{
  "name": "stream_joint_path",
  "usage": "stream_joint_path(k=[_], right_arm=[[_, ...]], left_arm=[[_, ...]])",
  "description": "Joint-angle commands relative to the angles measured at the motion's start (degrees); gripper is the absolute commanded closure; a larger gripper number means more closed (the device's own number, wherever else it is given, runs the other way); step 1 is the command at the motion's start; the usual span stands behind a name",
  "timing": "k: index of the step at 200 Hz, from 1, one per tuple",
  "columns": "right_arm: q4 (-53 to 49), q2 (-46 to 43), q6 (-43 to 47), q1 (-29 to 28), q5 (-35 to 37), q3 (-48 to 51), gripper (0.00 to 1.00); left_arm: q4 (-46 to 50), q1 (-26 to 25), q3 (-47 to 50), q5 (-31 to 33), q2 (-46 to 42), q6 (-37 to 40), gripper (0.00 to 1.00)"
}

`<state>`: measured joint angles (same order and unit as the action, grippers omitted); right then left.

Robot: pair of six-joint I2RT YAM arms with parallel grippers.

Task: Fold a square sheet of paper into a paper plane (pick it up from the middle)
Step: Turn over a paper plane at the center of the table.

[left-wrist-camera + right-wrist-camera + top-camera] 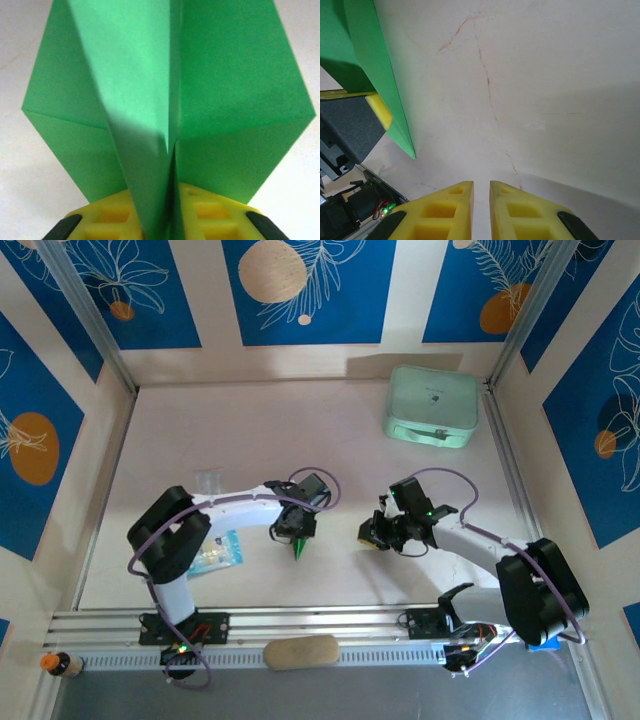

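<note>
The paper plane [299, 546] is a bright green folded dart hanging point-down just above the table, left of centre. My left gripper [297, 534] is opening around its centre fold from above. In the left wrist view the plane [170, 90] spreads its two wings beyond the yellow fingers [110, 215], and its crease runs down between them at my left gripper [170, 222]. My right gripper [371, 532] hovers a short way to the right, apart from the paper. It [481, 200] stands slightly open over bare table, nothing between its fingers. The plane's edge [365, 60] shows at the upper left of the right wrist view.
A pale mint-green rounded case [432, 405] sits at the back right. A small clear packet with blue print [216, 552] lies beside the left arm. A tan oblong object [300, 651] rests on the front rail, and a small bottle [55, 664] stands at the near left corner.
</note>
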<state>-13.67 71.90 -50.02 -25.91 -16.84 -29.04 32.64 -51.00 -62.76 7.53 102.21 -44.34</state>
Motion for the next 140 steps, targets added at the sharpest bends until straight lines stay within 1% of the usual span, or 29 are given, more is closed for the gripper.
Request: stream_joint_path(k=[1, 54, 74, 88, 111, 140], right_arm=[[-1.2, 0.4, -0.7, -0.3, 0.0, -0.8, 0.84], [-2.1, -0.5, -0.5, -0.3, 0.5, -1.0, 0.84], [-3.6, -1.6, 0.1, 0.0, 1.1, -1.4, 0.84], [-4.6, -2.5, 0.5, 0.3, 1.6, -1.6, 0.84], [-5.8, -4.2, 1.0, 1.0, 1.8, -1.8, 0.84], [-6.4, -6.1, 1.4, 2.2, 1.7, -1.5, 0.84]], left_arm=[[2.7, -0.8, -2.0, 1.6, 1.3, 1.4, 0.79], [4.5, -1.8, -3.2, 2.9, 5.2, 0.5, 0.71], [6.2, -2.1, -4.3, 4.2, 6.8, -0.8, 0.68], [7.1, -2.3, -5.0, 5.1, 7.8, -1.8, 0.63], [7.8, -2.6, -6.1, 5.3, 9.4, -3.4, 0.58], [8.0, -2.9, -7.4, 4.7, 10.6, -6.4, 0.55]])
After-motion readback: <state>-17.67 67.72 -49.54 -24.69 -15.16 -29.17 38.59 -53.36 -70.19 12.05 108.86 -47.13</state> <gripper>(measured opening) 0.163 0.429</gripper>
